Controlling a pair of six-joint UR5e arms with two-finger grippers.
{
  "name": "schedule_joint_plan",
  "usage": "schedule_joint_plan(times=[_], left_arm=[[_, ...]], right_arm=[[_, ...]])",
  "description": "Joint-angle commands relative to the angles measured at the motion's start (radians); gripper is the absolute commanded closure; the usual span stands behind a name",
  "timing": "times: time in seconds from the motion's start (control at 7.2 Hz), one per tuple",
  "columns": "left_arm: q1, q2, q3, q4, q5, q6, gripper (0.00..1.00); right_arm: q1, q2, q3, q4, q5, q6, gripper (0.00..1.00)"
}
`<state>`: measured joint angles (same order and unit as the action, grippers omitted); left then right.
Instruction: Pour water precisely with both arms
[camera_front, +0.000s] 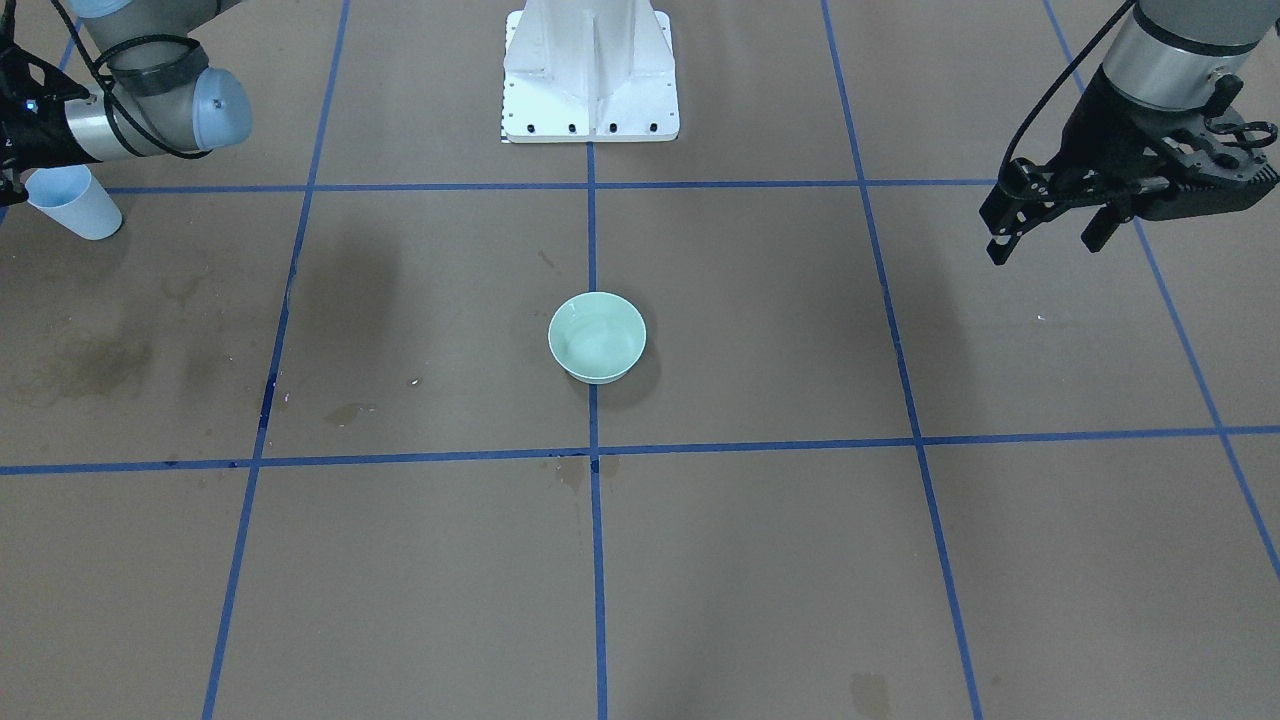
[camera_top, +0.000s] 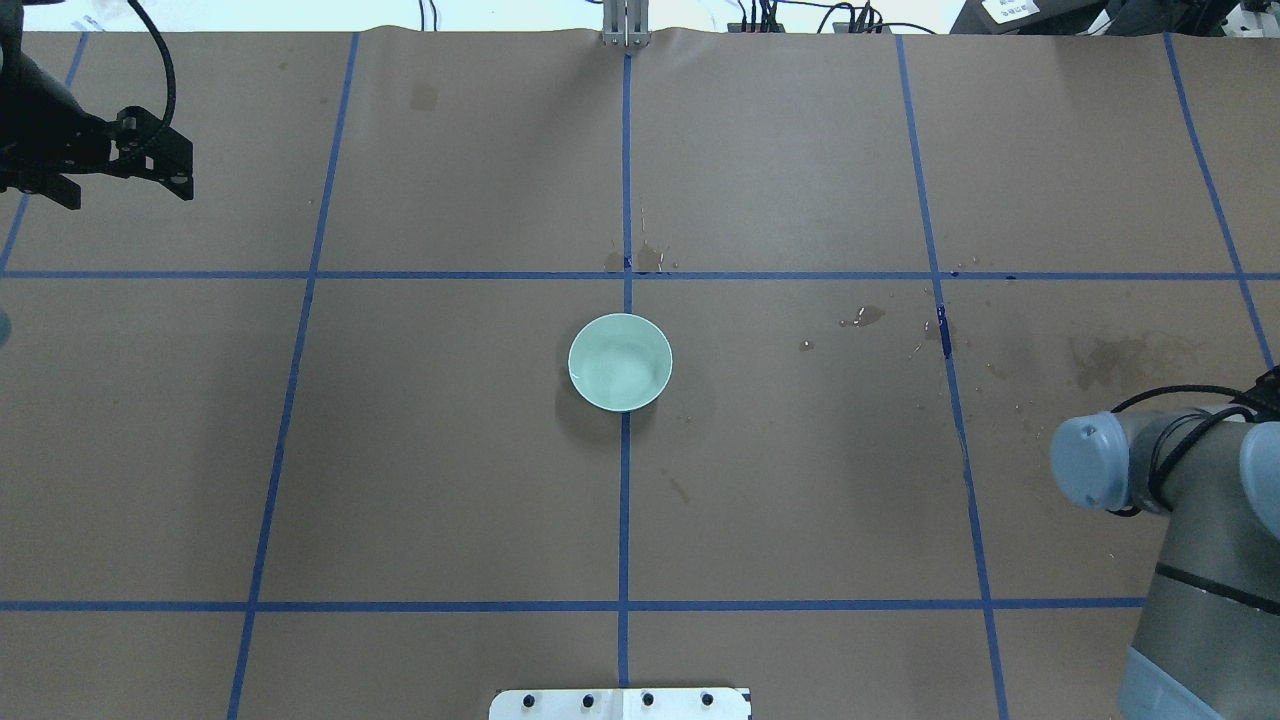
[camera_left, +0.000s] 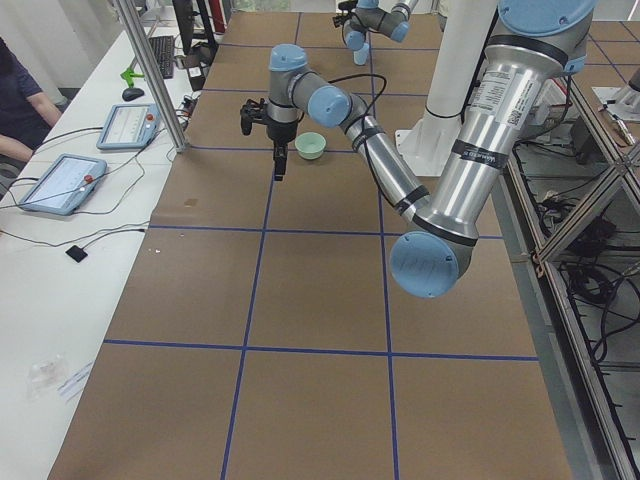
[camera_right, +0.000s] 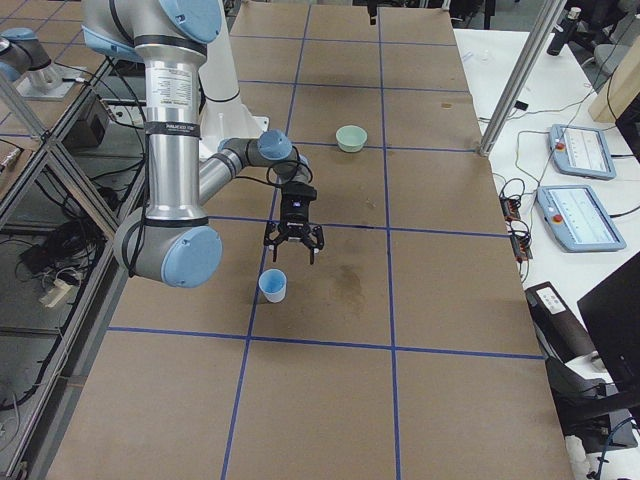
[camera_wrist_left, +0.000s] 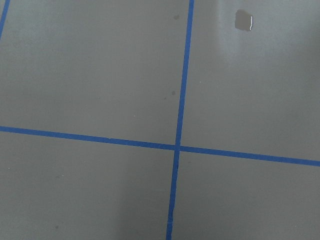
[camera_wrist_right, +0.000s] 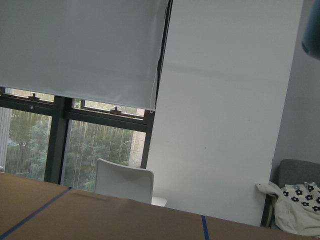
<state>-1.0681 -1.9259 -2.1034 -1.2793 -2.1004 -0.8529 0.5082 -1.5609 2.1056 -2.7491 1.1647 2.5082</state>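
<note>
Exterior front-facing view, with the other cameras in support: neither end effector is at the pour; the left gripper (camera_front: 1045, 250) hangs above bare table (camera_front: 760, 560) with its two fingers set wide and nothing between them, and the bowl (camera_front: 597, 338) lies well away from it, at the table's middle; the right gripper (camera_right: 292, 258) is cropped by the frame edge here and absent overhead, but the right camera shows it spread open; a pale blue cup (camera_front: 70, 205) stands upright just below it, and contact between the two cannot be judged; the bowl is well apart from this gripper also. No stream falls anywhere, so the step in hand is judged to lie outside the pour itself; either the cup is about to be taken up or it has been put down, and the frames do not settle which. If pouring is ahead, the next move calls for a gentle, secure grasp on the thin cup wall, level carriage to the bowl's rim, and a slow tilt; the left gripper would have to come in from far off to assist. The water (camera_top: 625, 372) shows only as faint pale glints inside the mint-green bowl, clear and colourless, its depth unreadable; a small shining puddle (camera_wrist_left: 243, 20) lies on the paper below the left gripper, and dark damp stains (camera_top: 1120, 355) mark the table on the right gripper's side of the bowl.
</note>
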Motion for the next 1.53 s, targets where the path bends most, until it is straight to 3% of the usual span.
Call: schedule_joint_plan(times=[0.0,0.28,0.69,0.97,1.11,1.39], left_arm=[[0.000,-0.001,-0.004,0.006,-0.001,0.000,0.00],[0.002,-0.004,-0.001,0.005,0.000,0.000,0.00],[0.113,-0.075,0.012,-0.005,0.000,-0.113,0.00],[0.238,-0.210,0.060,-0.014,0.006,-0.303,0.00],[0.288,-0.219,0.069,-0.081,0.035,-0.375,0.00],[0.351,-0.219,0.185,-0.333,0.068,-0.528,0.00]], right_arm=[[0.166,0.062,-0.001,0.025,-0.138,-0.237,0.00],[0.304,0.113,-0.006,0.153,-0.157,-0.574,0.00],[0.504,0.113,-0.042,0.498,-0.099,-1.181,0.00],[0.620,0.114,-0.068,0.656,0.051,-1.525,0.00],[0.676,0.114,-0.085,0.737,0.149,-1.692,0.00],[0.755,0.116,-0.096,0.811,0.371,-1.936,0.00]])
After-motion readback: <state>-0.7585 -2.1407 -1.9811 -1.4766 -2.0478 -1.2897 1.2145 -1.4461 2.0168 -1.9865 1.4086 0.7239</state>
